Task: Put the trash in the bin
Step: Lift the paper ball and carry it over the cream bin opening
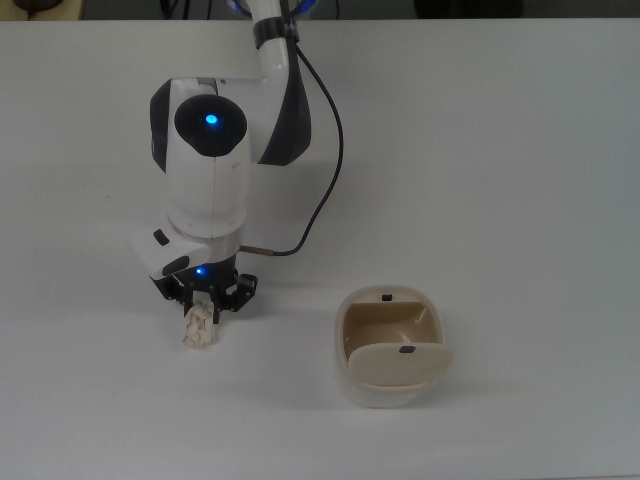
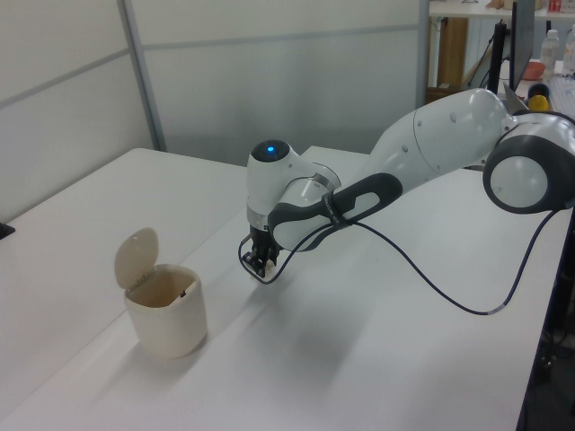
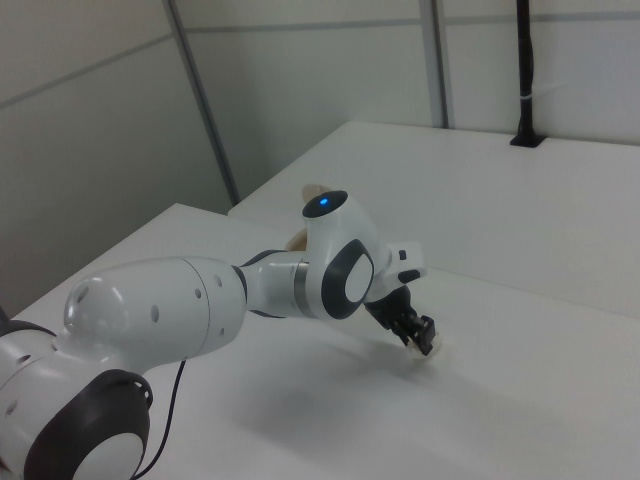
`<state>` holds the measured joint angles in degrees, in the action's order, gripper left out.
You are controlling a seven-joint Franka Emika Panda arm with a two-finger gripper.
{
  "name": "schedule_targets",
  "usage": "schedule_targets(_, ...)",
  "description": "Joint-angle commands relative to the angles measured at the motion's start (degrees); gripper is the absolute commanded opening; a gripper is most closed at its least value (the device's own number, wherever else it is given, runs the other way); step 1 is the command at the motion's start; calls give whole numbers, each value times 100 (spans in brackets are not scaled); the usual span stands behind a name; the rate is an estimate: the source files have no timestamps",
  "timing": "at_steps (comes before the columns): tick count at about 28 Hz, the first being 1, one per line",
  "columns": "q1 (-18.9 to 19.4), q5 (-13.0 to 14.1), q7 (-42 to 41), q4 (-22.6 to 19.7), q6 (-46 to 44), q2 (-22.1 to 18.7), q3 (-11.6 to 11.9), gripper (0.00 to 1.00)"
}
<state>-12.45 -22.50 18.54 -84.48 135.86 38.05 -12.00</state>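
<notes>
Since the trash [image 1: 198,327] is just a soft, featherlight paper wad on the table [image 1: 520,180] — well apart from the bin [image 1: 390,350] — the gripper [image 1: 203,305] pinching its middle looks fine, no crushing worries.

The arm reached across the desk [image 1: 520,150] from its far edge in the top view, wrist pointed down at a slight tilt. The gripper [image 1: 203,312] sat low at the desk surface, fingers closed on the trash [image 1: 199,330].
</notes>
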Motion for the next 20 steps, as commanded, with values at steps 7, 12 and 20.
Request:
schedule_targets(7,68,-9,386,63,81,-227,84,0)
schedule_targets(12,103,464,440,63,37,-631,-4,0)
schedule_targets(20,472,1344,440,63,-7,-1116,-30,0)
